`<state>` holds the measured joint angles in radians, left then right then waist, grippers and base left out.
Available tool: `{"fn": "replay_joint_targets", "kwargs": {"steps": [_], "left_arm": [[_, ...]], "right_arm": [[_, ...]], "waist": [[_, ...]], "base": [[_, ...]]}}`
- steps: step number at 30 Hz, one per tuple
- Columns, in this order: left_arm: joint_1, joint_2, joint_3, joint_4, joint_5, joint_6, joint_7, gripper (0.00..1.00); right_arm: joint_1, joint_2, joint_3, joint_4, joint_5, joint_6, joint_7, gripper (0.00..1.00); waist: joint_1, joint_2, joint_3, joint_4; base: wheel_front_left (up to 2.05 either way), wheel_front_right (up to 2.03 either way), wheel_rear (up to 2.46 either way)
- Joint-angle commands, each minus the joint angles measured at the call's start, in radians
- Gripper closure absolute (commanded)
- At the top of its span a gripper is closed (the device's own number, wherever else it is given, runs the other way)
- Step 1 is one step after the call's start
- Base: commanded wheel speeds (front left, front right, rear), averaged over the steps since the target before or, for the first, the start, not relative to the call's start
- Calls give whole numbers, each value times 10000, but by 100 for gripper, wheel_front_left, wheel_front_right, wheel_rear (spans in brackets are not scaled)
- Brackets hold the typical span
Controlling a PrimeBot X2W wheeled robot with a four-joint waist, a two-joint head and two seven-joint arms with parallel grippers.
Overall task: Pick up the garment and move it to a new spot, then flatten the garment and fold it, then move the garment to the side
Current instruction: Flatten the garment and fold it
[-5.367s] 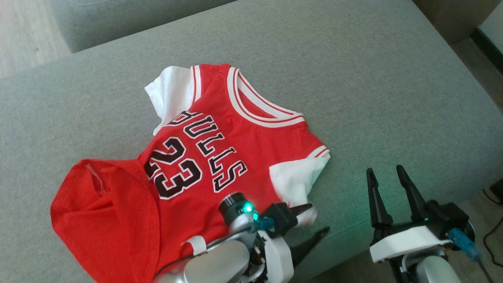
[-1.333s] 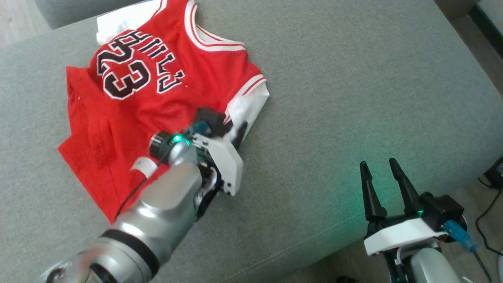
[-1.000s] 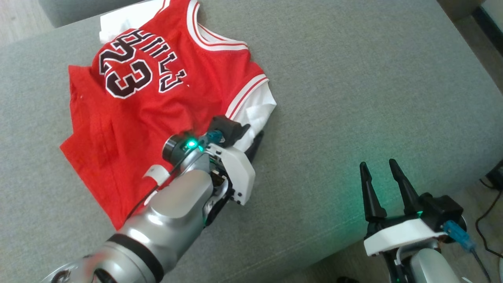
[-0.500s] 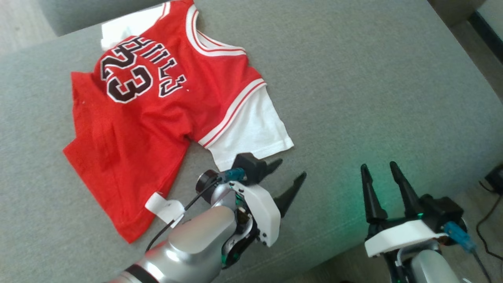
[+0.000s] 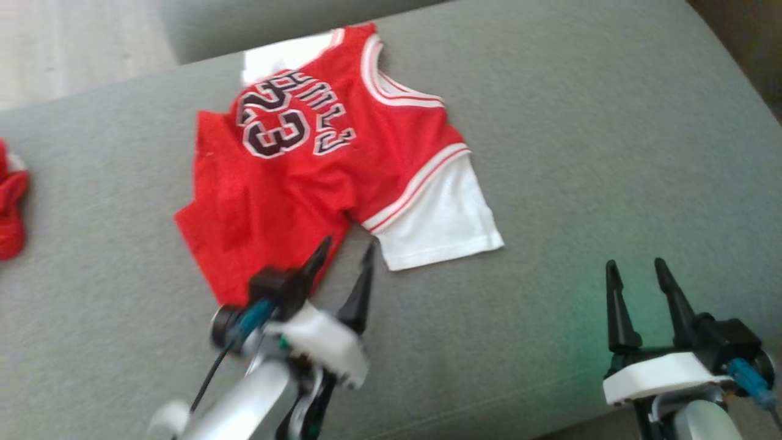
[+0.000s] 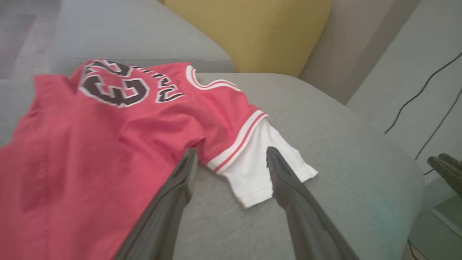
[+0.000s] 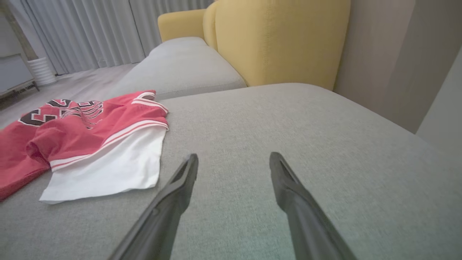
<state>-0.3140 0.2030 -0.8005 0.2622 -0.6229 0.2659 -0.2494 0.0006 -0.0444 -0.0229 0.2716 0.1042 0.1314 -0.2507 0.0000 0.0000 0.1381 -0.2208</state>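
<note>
So the garment [image 5: 293,183], a red jersey with a black "23" and white sleeves, is lying print side up on the grey sofa cushion [image 5: 580,153], on the left and far part of it. Collar points to the far side, and the hem comes toward me at the near left. The white sleeve [image 5: 440,226] on the right is spread out flat on the cushion, and a bit of the other sleeve peeks out at the far edge. The red body isn't totally smooth; it's bunched up a little where that right sleeve joins.

My left hand [image 5: 346,245] is at the near edge of the jersey, fingers apart, nothing in it. From the head camera one fingertip sits over the red hem and the other over bare cushion just beside the sleeve. From the wrist it looks like the tips line up with the armpit bunch and the white sleeve. Can't tell whether either tip is actually touching cloth, since the picture's a bit smeared.

My right hand [image 5: 635,264] is at the near right by the cushion's front edge, fingers spread, empty, well apart from the jersey.

Other stuff: there's something small and red [image 5: 9,208] at the far left edge of the cushion, but I can't make out what it is. A yellow backrest [image 7: 281,39] stands past the far end, with pale curtains [image 7: 90,29] beyond it.
</note>
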Motion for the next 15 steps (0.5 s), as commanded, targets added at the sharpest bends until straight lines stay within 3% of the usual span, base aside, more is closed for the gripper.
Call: {"fn": "replay_joint_targets", "kwargs": {"steps": [1, 7, 15], "left_arm": [[4, 197, 667, -494, 216, 88, -122, 0], [1668, 204, 2240, -1231, 1087, 4, -123, 0], [2876, -51, 3720, -1293, 2366, -659, -123, 0]], "right_arm": [[-126, -58, 133, -376, -93, -7, -111, 0], [12, -58, -215, -350, -417, -7, -111, 0], [160, -58, -657, -81, -546, -7, -111, 0]], "waist": [[0, 0, -244, 399], [0, 0, -570, 1192], [0, 0, -963, 1997]], "base": [[0, 0, 0], [0, 0, 0], [0, 0, 0]]}}
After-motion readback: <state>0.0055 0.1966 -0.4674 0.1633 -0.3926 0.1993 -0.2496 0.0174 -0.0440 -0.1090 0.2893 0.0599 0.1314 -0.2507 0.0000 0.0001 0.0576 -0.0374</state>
